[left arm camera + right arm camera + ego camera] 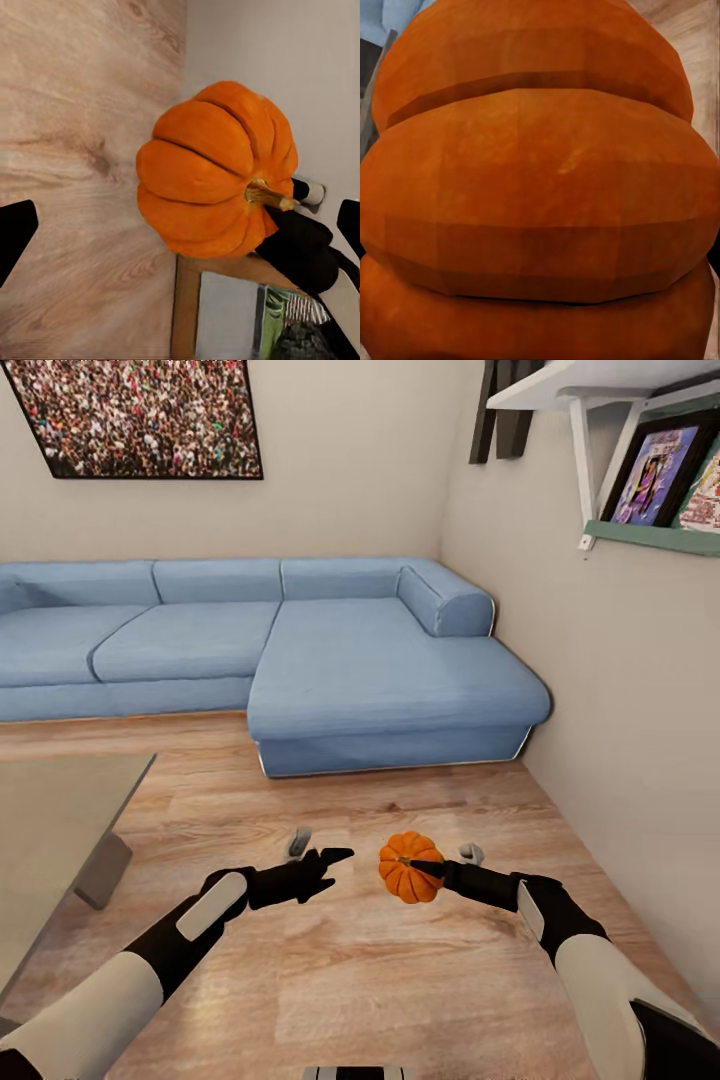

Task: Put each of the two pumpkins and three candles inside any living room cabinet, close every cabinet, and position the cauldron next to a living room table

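Note:
A ribbed orange pumpkin [408, 867] with a tan stem hangs above the wood floor, held sideways. My right gripper [418, 868] is shut on it at the stem end. The pumpkin's ribs [540, 195] sit very close to the right wrist camera. In the left wrist view the pumpkin [214, 169] shows with the right gripper's black finger beside its stem. My left gripper [325, 857] is open with nothing in it, a short way left of the pumpkin. A pale table [50, 830] stands at the left. The candles, cabinet and cauldron are out of view.
A blue sectional sofa [300, 650] runs along the back wall, its chaise reaching toward me. The beige wall [640, 740] is close on the right, with a shelf of pictures [650, 470] above. Open wood floor [350, 960] lies between the table and the wall.

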